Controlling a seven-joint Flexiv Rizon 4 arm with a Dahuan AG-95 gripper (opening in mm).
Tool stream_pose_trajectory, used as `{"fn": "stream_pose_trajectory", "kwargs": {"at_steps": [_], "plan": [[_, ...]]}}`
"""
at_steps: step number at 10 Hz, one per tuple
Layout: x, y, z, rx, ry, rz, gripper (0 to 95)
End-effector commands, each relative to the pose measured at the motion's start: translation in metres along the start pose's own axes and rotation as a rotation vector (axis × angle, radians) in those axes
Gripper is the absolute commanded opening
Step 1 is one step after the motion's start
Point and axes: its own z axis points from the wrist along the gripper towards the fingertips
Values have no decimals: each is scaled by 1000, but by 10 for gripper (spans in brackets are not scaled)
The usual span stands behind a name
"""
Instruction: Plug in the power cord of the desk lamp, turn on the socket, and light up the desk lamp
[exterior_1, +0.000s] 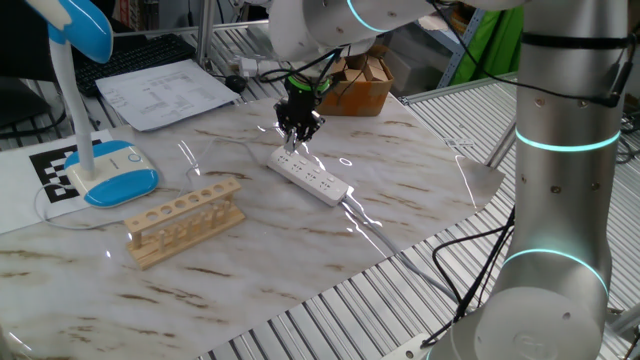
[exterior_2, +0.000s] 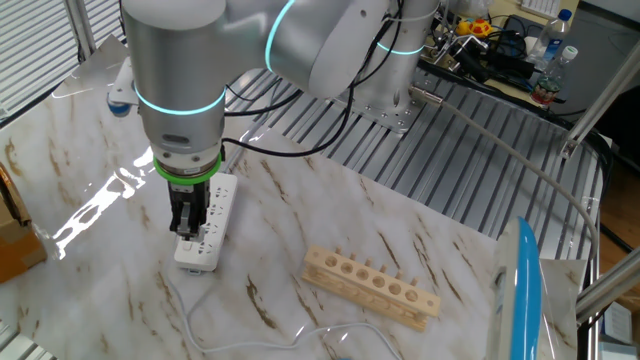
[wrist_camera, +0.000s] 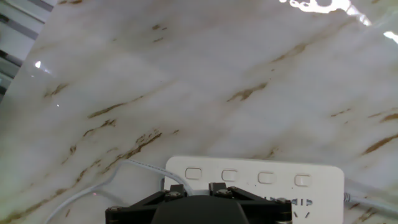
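Note:
The socket (exterior_1: 312, 178) is a long white strip lying in the middle of the marble table. My gripper (exterior_1: 297, 132) stands straight down on its far end. In the other fixed view the gripper (exterior_2: 189, 226) has its fingers close together on the strip (exterior_2: 212, 210). The power cord (wrist_camera: 93, 188) runs in from the left and ends under my hand, so I appear shut on its plug, which is hidden. The cord also trails across the table (exterior_2: 192, 312). The desk lamp (exterior_1: 108, 172) stands at the left, with its blue head (exterior_1: 85, 25) up. No light shows.
A wooden rack (exterior_1: 185, 220) lies between the lamp and the strip. The strip's thicker cable (exterior_1: 375, 230) runs off the front right edge. Paper sheets (exterior_1: 165, 90) and a cardboard box (exterior_1: 360, 88) sit at the back. Slatted metal (exterior_1: 330, 310) borders the marble.

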Motion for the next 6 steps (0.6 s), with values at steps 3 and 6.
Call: {"fn": "stream_pose_trajectory", "kwargs": {"at_steps": [3, 6], "plan": [[2, -1, 6, -21, -1, 36, 0], [3, 0, 8, -29, -3, 40, 0]]}}
